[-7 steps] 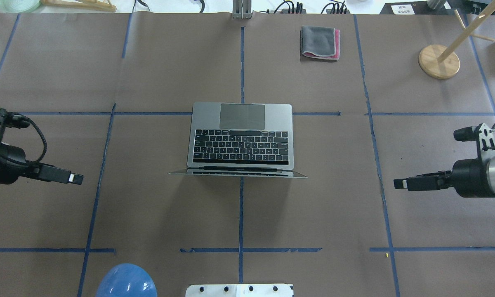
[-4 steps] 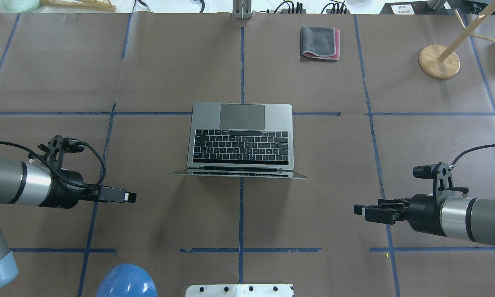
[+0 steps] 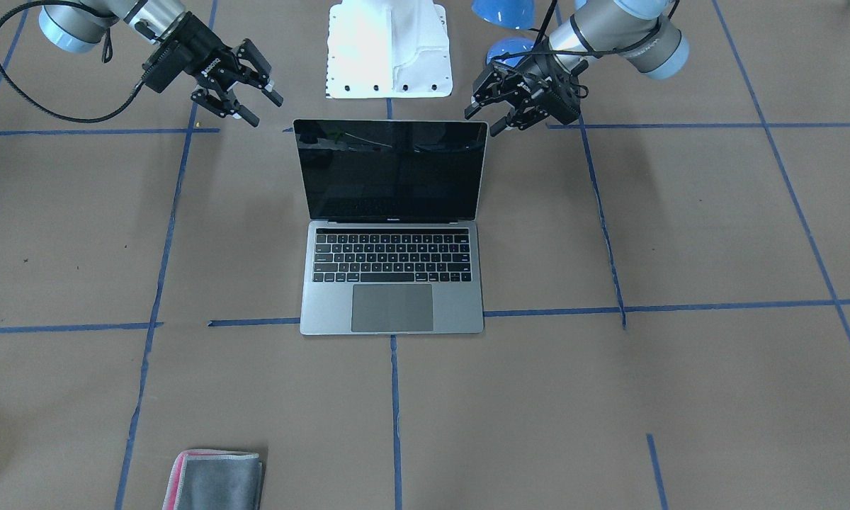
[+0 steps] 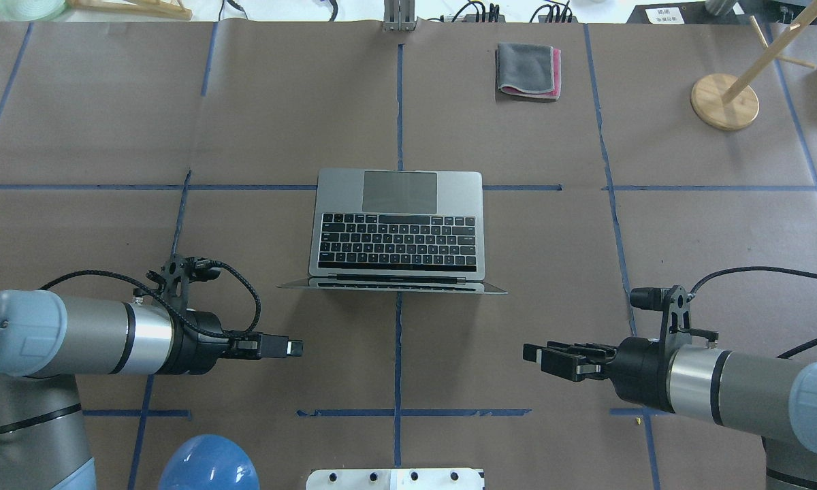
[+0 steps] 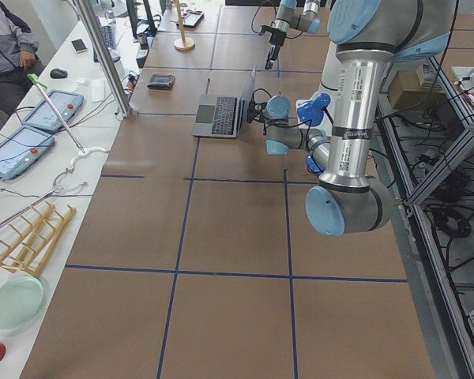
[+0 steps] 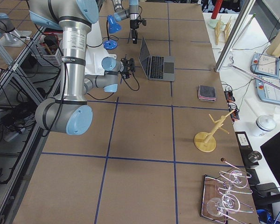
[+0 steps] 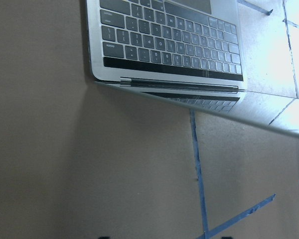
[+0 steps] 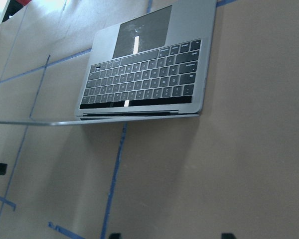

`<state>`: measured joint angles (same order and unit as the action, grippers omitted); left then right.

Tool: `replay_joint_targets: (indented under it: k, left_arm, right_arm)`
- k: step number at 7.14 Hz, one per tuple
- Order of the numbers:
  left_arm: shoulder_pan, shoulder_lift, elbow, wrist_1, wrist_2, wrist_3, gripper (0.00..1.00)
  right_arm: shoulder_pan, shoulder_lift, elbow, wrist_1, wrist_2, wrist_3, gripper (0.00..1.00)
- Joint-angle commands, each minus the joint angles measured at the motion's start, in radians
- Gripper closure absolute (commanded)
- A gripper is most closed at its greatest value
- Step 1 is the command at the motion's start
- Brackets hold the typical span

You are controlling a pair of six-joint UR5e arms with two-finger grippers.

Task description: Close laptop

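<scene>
1. Laptop (image 4: 395, 224): mid-worktop, open, lid approx. upright w/ its back toward robot-side edge, screen facing the far edge.
2. L gripper (image 4: 294, 348) & R gripper (image 4: 532, 355): both spread wide, holding nothing. They hover behind the lid, one either side, not touching it.
3. Step, prob.: approach; closing already begun.
4. Next, I'd judge: fingertip to lid's top edge, push gently toward trackpad, w/o sliding the base.
</scene>
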<state>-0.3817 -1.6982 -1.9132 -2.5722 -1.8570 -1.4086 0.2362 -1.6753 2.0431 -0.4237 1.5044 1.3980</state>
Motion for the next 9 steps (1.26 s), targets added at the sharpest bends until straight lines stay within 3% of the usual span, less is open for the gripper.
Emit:
replay_joint_targets:
  k: [1, 5, 6, 9]
  left_arm:
    - [0.006, -0.031, -0.003, 0.001, 0.012, -0.036, 0.92]
    - [0.004, -0.043, -0.013, 0.001, 0.028, -0.039, 0.97]
    - [0.004, -0.052, -0.013, 0.001, 0.065, -0.046, 0.98]
    - [-0.037, -0.057, -0.012, 0.003, 0.070, -0.044, 0.99]
  right_arm:
    - [-0.040, 0.072, -0.001, -0.012, -0.076, 0.033, 0.81]
    - [-0.057, 0.166, 0.017, -0.179, -0.153, 0.033, 0.97]
    - [-0.057, 0.167, 0.058, -0.264, -0.176, 0.033, 0.98]
    - [-0.051, 0.170, 0.060, -0.277, -0.197, 0.033, 0.98]
